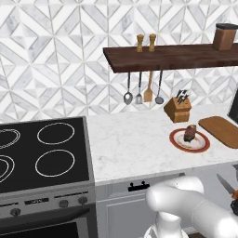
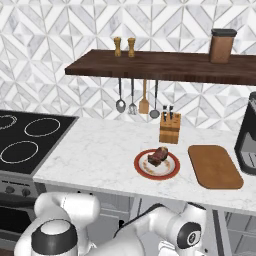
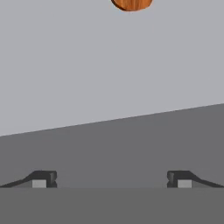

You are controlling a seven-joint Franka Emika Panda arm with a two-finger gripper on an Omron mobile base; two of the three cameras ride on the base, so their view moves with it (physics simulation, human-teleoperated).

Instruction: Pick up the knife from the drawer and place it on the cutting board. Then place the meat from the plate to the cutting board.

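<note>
— Stovetop point(image 2: 30, 137) at the far left; what sits on the counter point(image 2: 95, 155) beside it?

— Moving rightward: the plate point(image 2: 157, 164) with the meat point(image 2: 158, 156) on it, the knife block point(image 2: 170, 128) behind, then the cutting board point(image 2: 214, 166), bare.

— And the knife?

— A blade point(image 1: 226, 184) shows low at the right edge of the left base view, below the counter.

— The fingers point(image 3: 111, 180)?

— Spread wide apart, nothing between them, facing grey drawer surfaces point(image 3: 109, 78).

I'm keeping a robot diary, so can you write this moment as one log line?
gripper: open, empty | knife: low, below counter edge | meat: on plate | cutting board: bare
</note>
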